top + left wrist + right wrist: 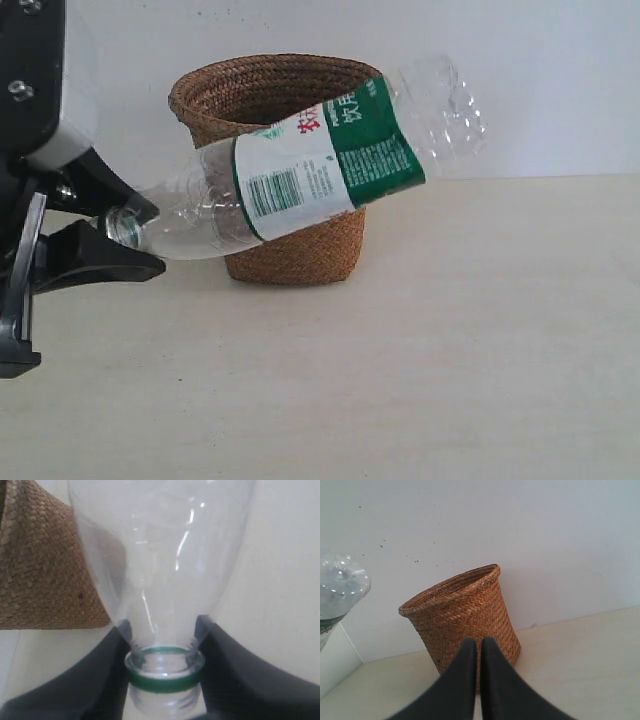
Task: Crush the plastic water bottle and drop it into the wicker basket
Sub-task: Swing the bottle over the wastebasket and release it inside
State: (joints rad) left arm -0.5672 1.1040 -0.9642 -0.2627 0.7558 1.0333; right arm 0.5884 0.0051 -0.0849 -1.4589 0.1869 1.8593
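Note:
The plastic water bottle (320, 165) hangs in the air, tilted, its base up and to the right in front of the wicker basket (270, 95). It is clear, with a white-and-green label. No cap shows; only a green ring sits on the neck (165, 677). My left gripper (125, 235) is shut on the bottle's neck, a black finger (100, 680) on each side. The basket (465, 615) stands upright on the table. My right gripper (479, 645) is shut and holds nothing, pointing at the basket's side. The bottle's base (340, 587) shows off to one side in the right wrist view.
A pale wooden table (450, 350) carries the basket, with a white wall (540, 80) right behind it. The left arm's black and silver body (40, 90) fills the exterior view's left edge. The right arm is out of the exterior view.

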